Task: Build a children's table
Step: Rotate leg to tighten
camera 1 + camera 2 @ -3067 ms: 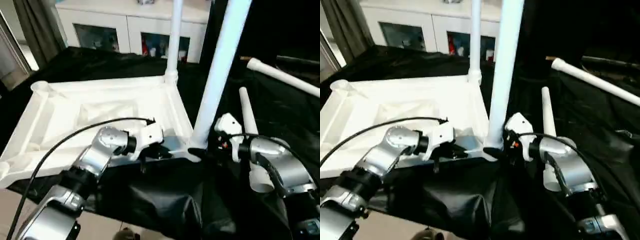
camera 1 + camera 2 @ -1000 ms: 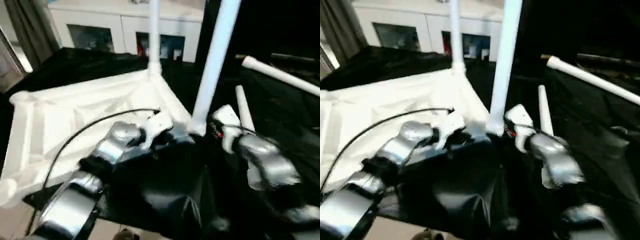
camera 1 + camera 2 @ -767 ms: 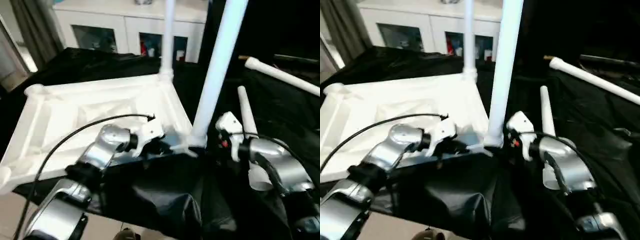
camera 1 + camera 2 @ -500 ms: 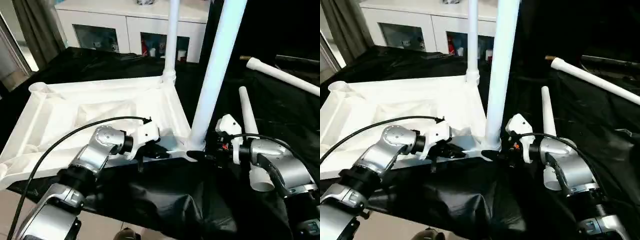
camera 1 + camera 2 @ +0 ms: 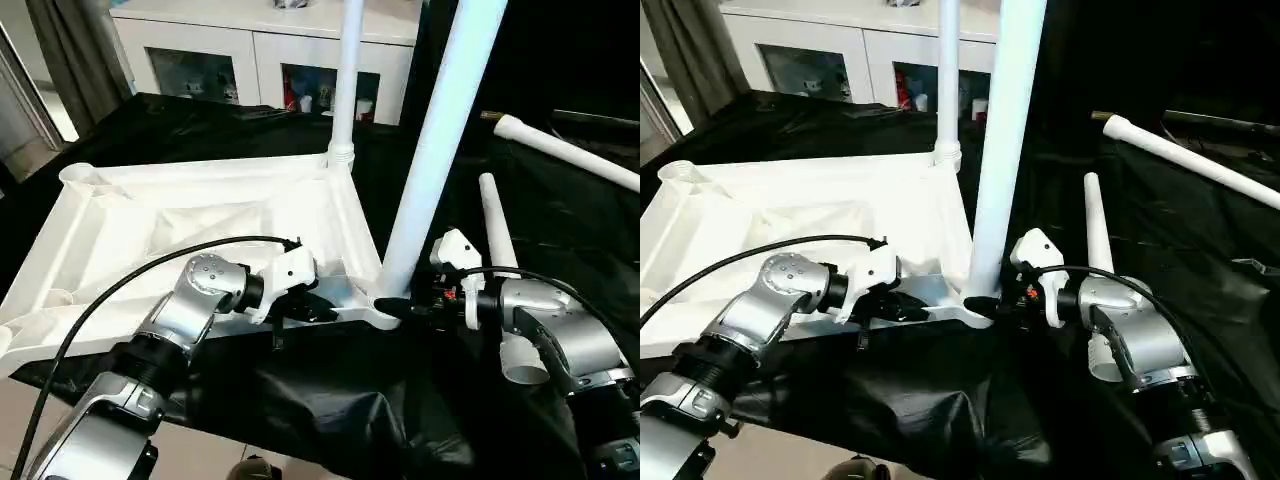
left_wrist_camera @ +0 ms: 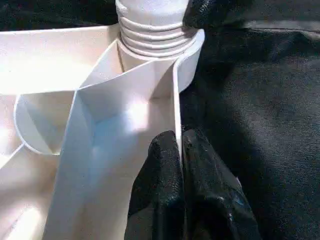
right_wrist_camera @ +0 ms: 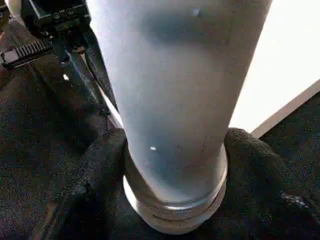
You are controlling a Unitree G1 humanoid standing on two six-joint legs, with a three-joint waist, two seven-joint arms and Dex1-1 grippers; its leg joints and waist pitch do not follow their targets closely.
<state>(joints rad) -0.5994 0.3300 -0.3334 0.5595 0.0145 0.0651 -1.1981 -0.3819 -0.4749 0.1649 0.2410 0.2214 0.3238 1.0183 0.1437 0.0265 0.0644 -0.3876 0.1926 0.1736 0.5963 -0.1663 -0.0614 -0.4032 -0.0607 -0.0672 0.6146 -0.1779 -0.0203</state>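
Left gripper (image 6: 178,150) pinches the tabletop (image 6: 100,145) rim; right gripper (image 7: 175,165) straddles the leg (image 7: 175,90) base.

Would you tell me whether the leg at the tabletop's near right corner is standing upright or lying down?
Upright: the leg rises from the tabletop's corner socket, right gripper around its base.

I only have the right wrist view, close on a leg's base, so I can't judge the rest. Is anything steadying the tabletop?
Observer: Yes. The left gripper pinches the tabletop by its near rim wall, beside the near leg.
Operator: Any other leg fitted?
Observer: One. The far leg stands upright in the far corner socket on the same side.
Operator: And the other two?
Observer: Both lie on the black cloth to the right: the nearer loose leg and the farther loose leg.
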